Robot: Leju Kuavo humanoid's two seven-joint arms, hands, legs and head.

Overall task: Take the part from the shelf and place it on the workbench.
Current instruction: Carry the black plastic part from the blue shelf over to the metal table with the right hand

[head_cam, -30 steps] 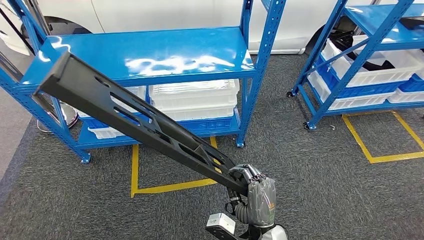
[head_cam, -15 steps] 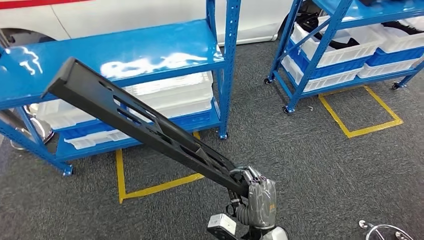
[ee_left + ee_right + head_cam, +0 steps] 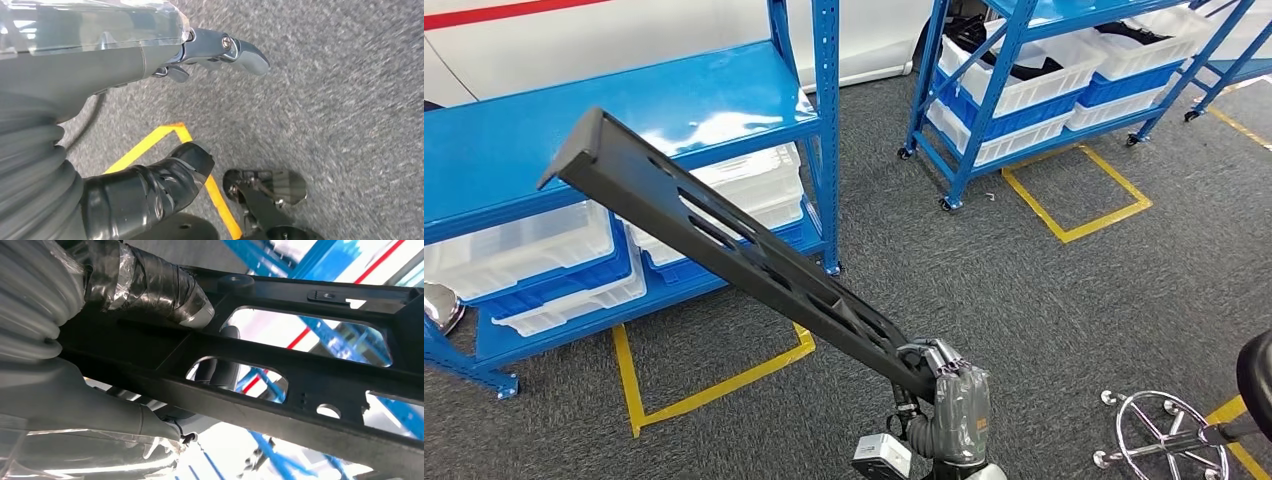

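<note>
A long black slotted part (image 3: 724,240) slants up and to the left from my right hand (image 3: 959,412), which grips its lower end low in the head view. Its far end hangs in front of the blue shelf (image 3: 534,145). In the right wrist view the part (image 3: 310,382) crosses close in front of the camera, with my right hand (image 3: 150,292) wrapped around its frame. My left hand (image 3: 105,65) hangs over the grey carpet with its fingers (image 3: 237,47) and thumb apart, holding nothing.
The blue shelf holds white bins (image 3: 744,185) on its lower level. A second blue shelf (image 3: 984,100) with white bins stands at the back right. Yellow tape (image 3: 714,385) marks the carpet. A chair's chrome base (image 3: 1169,435) sits at the lower right.
The camera has turned to the right, so the shelves have slid left in the picture and the chair base has come into sight. My right hand still holds the part the same way.
</note>
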